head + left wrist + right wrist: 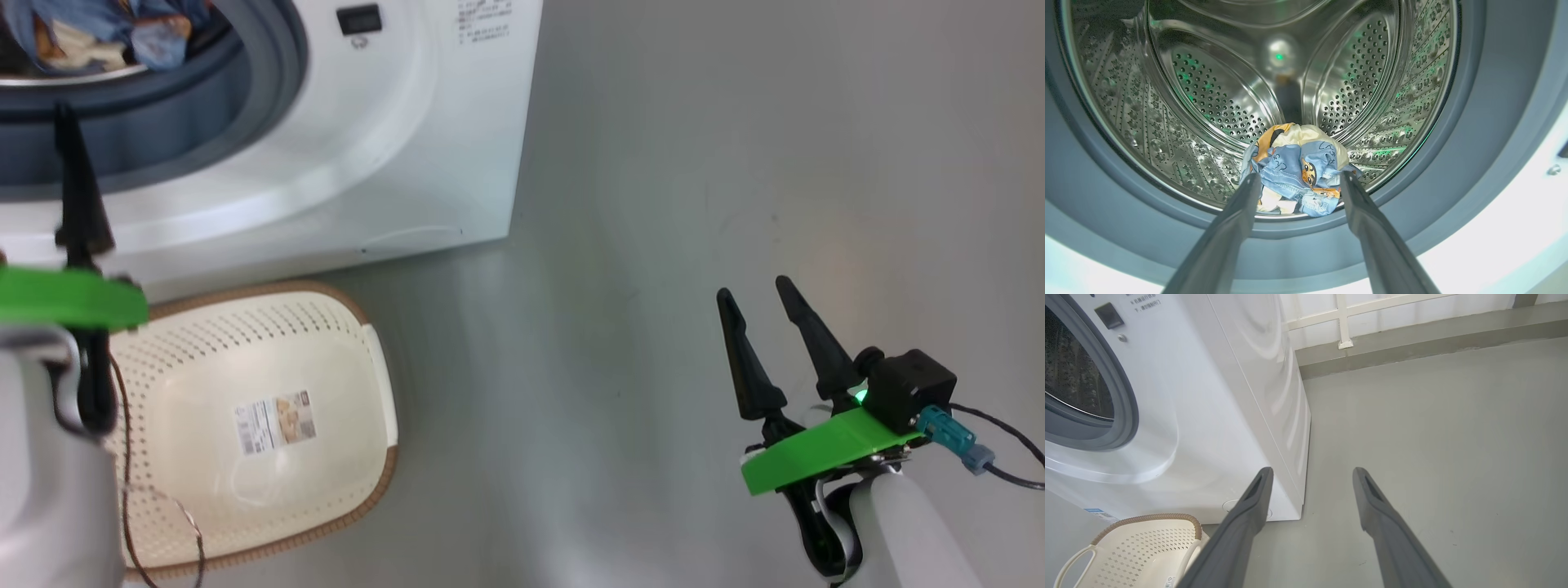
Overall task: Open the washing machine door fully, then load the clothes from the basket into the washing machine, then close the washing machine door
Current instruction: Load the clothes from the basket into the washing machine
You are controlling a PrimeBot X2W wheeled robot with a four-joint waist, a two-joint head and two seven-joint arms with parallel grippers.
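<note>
Clothes sat in the drum, basket bare — left pincer and right pincer hung released. I'd say the left needed backing clear before the door could swing.

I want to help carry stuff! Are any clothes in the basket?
No, the basket holds just its label sticker; the clothes lie in the drum.

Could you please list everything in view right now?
White front-loading washing machine: one, white, upper left in head view.
Perforated steel drum: one, silver, inside the machine.
Grey-blue rubber gasket: one, grey-blue, around the drum mouth.
Bundle of light blue bear-print clothes: one, blue and cream, low in the drum.
Cream perforated plastic basket, brown rim: one, cream, on the grey floor before the machine.
Label sticker: one, white, on the basket's bottom.
Left gripper: one, dark, open, facing the drum.
Right gripper: one, dark, open, over the floor.
</note>
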